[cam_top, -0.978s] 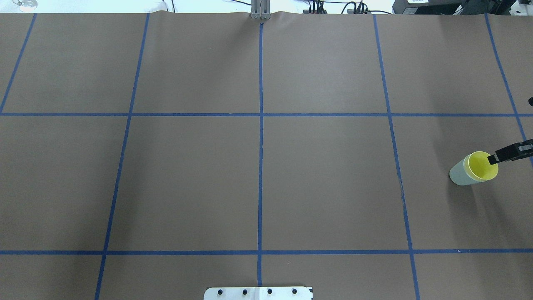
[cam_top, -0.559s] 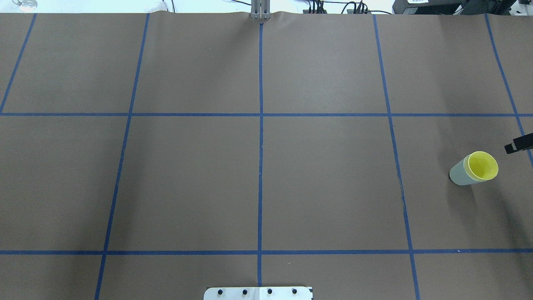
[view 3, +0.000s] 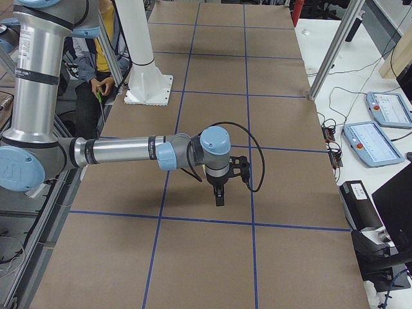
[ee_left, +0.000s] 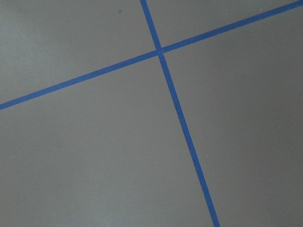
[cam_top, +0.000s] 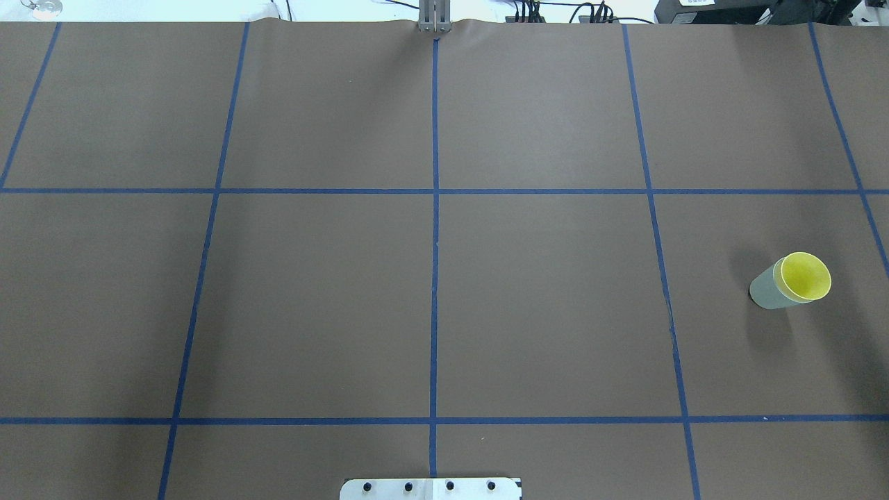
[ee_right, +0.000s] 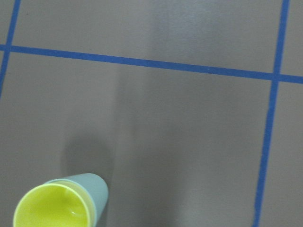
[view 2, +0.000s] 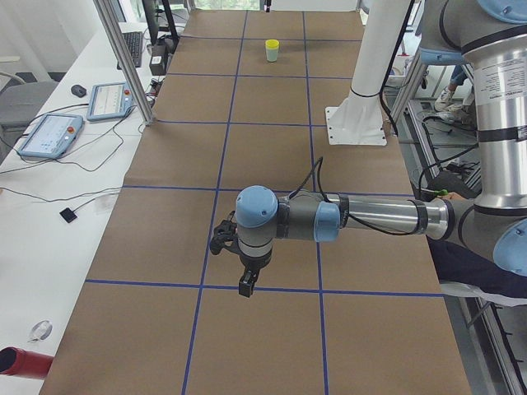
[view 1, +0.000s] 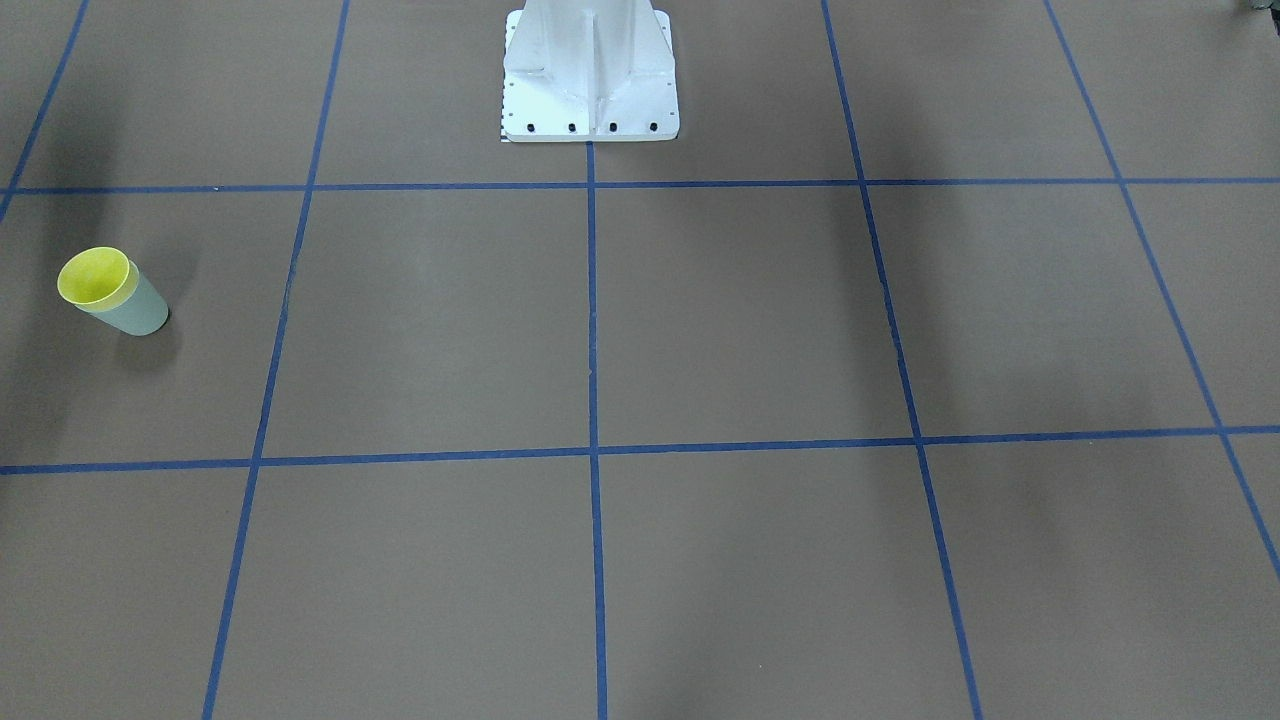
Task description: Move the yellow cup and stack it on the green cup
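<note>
The yellow cup [cam_top: 806, 276] sits nested in the green cup [cam_top: 762, 292], upright near the table's [cam_top: 542, 305] right end, open room all round (blue tape lines [cam_top: 435, 278] cross it). The left gripper [view 2: 245, 288] and right gripper [view 3: 219, 199] hang clear of both; fingers' spread cannot be told.

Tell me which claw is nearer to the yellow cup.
Right. The right claw hangs above, close beside the yellow cup, which shows in its wrist view. The left claw hangs over the opposite end of the table.
</note>
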